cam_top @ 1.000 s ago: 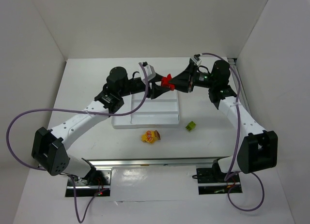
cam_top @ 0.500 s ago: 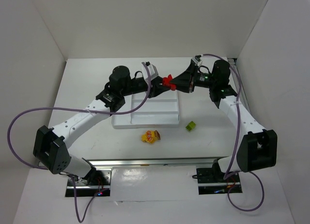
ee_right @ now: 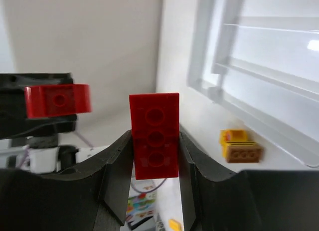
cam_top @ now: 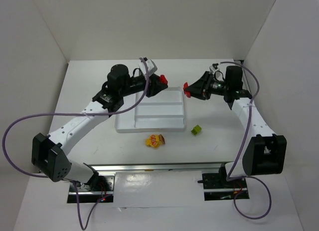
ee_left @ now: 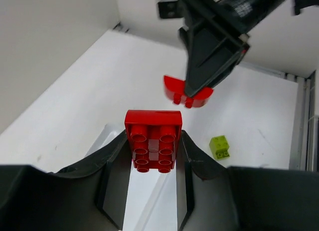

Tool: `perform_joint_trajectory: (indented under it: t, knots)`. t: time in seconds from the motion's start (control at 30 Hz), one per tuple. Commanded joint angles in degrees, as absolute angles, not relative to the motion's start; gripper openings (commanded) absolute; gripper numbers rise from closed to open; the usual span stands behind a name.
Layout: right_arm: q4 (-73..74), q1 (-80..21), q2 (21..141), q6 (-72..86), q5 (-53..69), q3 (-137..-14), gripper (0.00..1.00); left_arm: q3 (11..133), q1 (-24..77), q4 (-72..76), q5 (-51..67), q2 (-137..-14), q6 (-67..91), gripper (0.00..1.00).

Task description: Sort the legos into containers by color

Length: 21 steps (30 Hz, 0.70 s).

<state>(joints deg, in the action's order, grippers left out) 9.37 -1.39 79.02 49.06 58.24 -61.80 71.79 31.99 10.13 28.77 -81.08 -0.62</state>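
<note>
The left arm (cam_top: 79, 123) and right arm (cam_top: 249, 116) are drawing apart since the earlier frame.
The left jaws are clamping the square red brick (ee_left: 153, 140) at the tray's (cam_top: 149, 123) 12 o'clock; the right jaws are clamping the second red brick (ee_right: 154, 136) at 2 o'clock.

The studded red brick (ee_left: 153, 141) is glossy moulded plastic, with light catching on its studs. The left gripper (ee_left: 153, 137) clamping it has fingers (ee_left: 113, 173) of matt black plastic, faintly grainy. The long red brick (ee_right: 154, 136), pinched in the right gripper (ee_right: 154, 141), is smooth plastic with a softer sheen. The tray (cam_top: 149, 128) is translucent white plastic, smooth and shiny along its ribs. The lime green brick (cam_top: 197, 129) and the yellow and orange bricks (cam_top: 155, 140) look like shiny plastic. The table (cam_top: 89, 81) is matt white. The rail (cam_top: 159, 166) at its near edge looks like bright metal. The left arm's link (cam_top: 79, 123) has a smooth white shell.
</note>
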Motion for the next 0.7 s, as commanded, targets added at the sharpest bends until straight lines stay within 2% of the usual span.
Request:
perform_joint_trajectory:
  t: [0.0,0.07,0.1,0.17,0.2,0.27,0.43,0.67]
  knots:
    - [20.86,-3.16,80.67,37.14,48.2,-66.78,0.09,75.73,29.19,3.83,21.47,-80.94,6.04,0.0]
    - [26.69,-8.94,82.34,31.49,28.04,-73.8,0.08,81.09,28.56,-4.09,12.69,-86.29,8.86,0.0]
    - [30.81,-11.84,84.44,28.94,18.73,-75.92,0.08,89.74,27.0,-15.79,10.31,-88.92,12.18,0.0]
    - [32.34,-17.11,87.26,28.3,3.95,-79.35,0.08,99.88,25.15,-28.32,9.32,-99.51,15.45,0.0]
    - [32.87,-18.01,90.49,28.3,1.87,-80.41,0.06,109.07,23.48,-34.13,9.93,-103.23,16.43,0.0]
    - [32.87,-20.46,93.15,27.6,-2.69,-82.96,0.06,113.8,22.68,-44.33,10.46,-110.18,17.75,0.0]
    - [31.65,-23.64,101.75,28.91,-9.93,-87.62,0.06,109.26,21.45,-45.35,7.65,-111.45,20.91,0.0]
    - [29.52,-24.87,110.73,28.92,-8.7,-92.71,0.06,105.74,20.39,-44.74,8.88,-114.6,22.05,0.0]
